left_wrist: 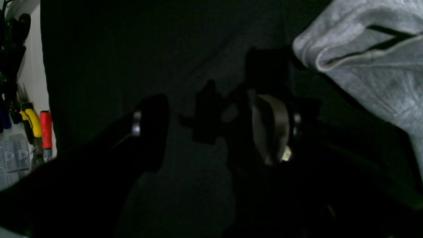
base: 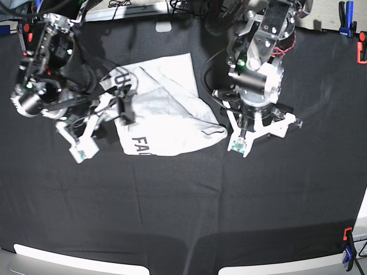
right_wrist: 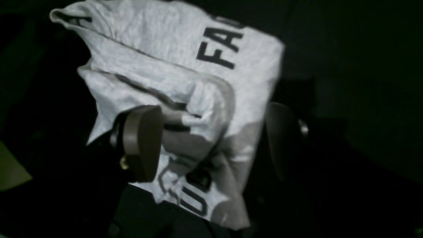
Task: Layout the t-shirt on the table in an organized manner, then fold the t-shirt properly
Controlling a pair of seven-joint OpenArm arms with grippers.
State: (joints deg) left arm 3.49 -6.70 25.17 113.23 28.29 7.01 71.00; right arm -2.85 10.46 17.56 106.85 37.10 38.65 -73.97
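The white t-shirt (base: 160,112) lies crumpled and partly folded over on the black table (base: 229,200), with parts of its dark lettering showing. In the right wrist view the t-shirt (right_wrist: 231,82) fills the middle. My right gripper (right_wrist: 211,142) is open, its fingers either side of a bunched fold at the shirt's left edge; in the base view it (base: 103,129) is at the shirt's left side. My left gripper (left_wrist: 211,132) is open and empty over bare cloth, the t-shirt (left_wrist: 370,66) to its upper right. In the base view it (base: 252,129) is just right of the shirt's corner.
Red and blue clamps (base: 361,48) hold the cloth at the far right edge, and another clamp (base: 348,249) at the near right corner. Hand tools (left_wrist: 36,125) hang beyond the table edge in the left wrist view. Cables and gear lie along the far edge (base: 132,8).
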